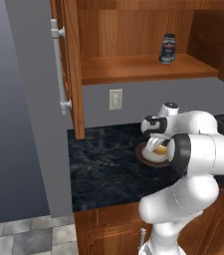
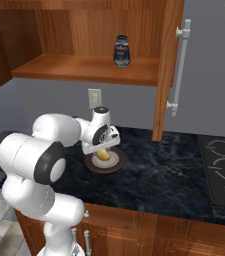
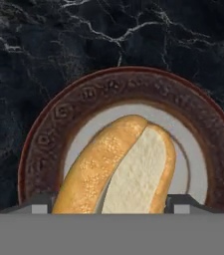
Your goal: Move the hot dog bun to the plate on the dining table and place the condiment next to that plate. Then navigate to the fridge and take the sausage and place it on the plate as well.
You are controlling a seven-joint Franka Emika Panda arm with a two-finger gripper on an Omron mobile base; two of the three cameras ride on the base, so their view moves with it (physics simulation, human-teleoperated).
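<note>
Black marbled counter: hot dog bun (image 3: 118, 167) lies on brown dish (image 3: 44, 144). Gripper (image 3: 108, 204) straddles bun, jaws apart, no grip confirmed. Condiment (image 1: 168, 48) on shelf above dish. All transfers pending.

Pincer (image 3: 103, 205) low over the dish (image 3: 44, 144), one tip on each side of the bun's (image 3: 118, 169) near end; contact cannot be told. Bun lies in the dish's middle, running away from the pincer. Dish sits on the counter (image 1: 103, 164), directly under the pincer. Wall outlet (image 1: 115, 98) beyond the pincer, above the counter. Bottle (image 1: 168, 48) up on the cupboard shelf (image 1: 133, 69), well above and behind the pincer. Cupboard door (image 2: 169, 65) with its bar handle (image 2: 180, 65) off to the pincer's right.
</note>
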